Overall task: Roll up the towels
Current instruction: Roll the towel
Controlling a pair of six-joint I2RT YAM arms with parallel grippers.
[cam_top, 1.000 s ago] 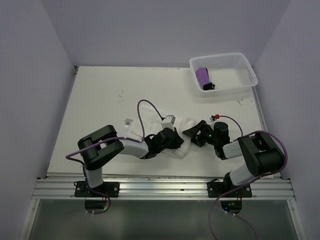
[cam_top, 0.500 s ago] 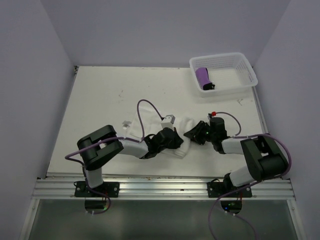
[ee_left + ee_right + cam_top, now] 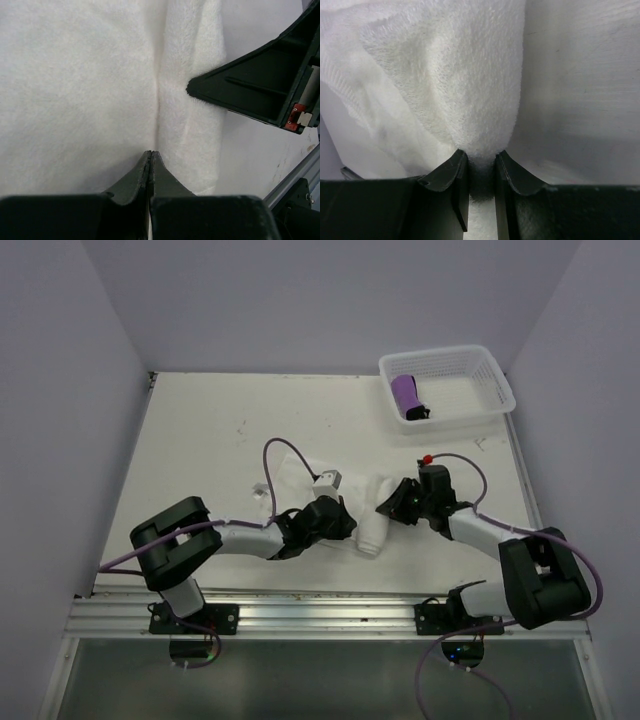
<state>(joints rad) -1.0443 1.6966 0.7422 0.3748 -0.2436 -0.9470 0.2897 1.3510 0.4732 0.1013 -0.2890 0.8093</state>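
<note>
White towel (image 3: 372, 532): lying mostly flat on the table (image 3: 200, 440), in the middle and close to the near edge, between the two grippers; soft plush surface, with a thick fold running along one side in the left wrist view (image 3: 75, 90).
Purple towel (image 3: 404, 392): rolled up, with dark edging at its near end; resting inside the basket, in its left part, well apart from the white towel.
Basket (image 3: 495, 375): white perforated plastic, standing at the far right corner of the table.
Left gripper (image 3: 348, 528): low on the white towel, reaching in from the left; fingers pressed together with no gap (image 3: 151, 155); tips touching the cloth at the crease just beside the thick fold; cannot tell if any cloth is caught between them.
Right gripper (image 3: 386, 504): at the right edge of the white towel, reaching in from the right; pinching a plush fold of it between both fingers (image 3: 476, 156), with cloth (image 3: 455, 75) bulging out beyond the tips.
Right gripper in the left wrist view: one dark finger (image 3: 250, 90) pressing into the thick fold, near the left gripper but not touching it.
</note>
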